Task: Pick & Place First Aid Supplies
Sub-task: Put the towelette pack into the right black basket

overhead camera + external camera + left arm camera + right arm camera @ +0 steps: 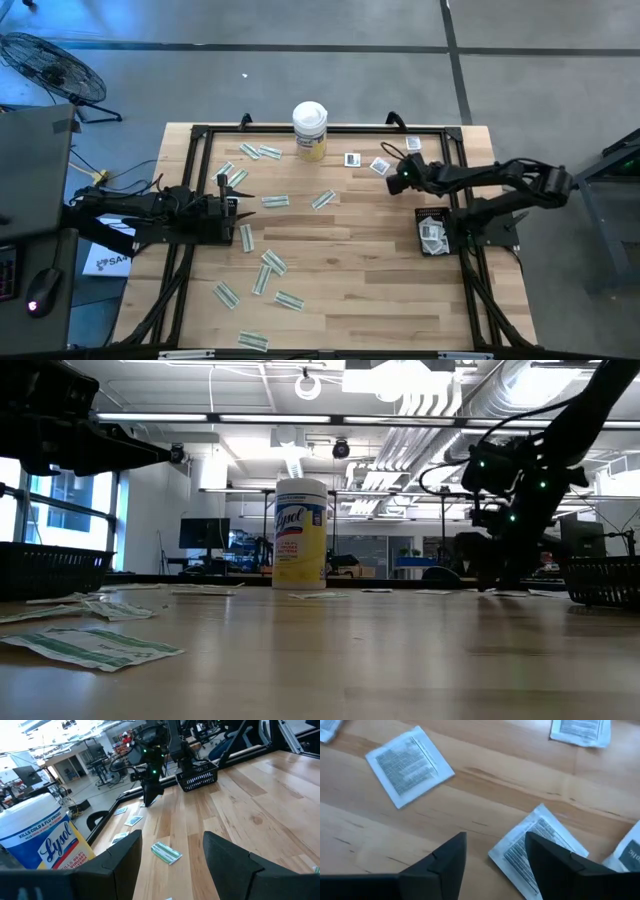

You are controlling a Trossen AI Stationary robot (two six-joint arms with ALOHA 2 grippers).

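The right pincer (397,180) hung with its fingers apart just over a white square packet (540,847) near the surface's (380,260) far edge, holding nothing. The left pincer (240,207) waited open among scattered green-white strips (270,262), beside the left edge.

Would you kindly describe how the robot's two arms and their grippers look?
Both are dark, jointed arms. The left gripper and right gripper each end in two black, wedge-shaped fingers. Small green lights glow on the right arm's wrist.
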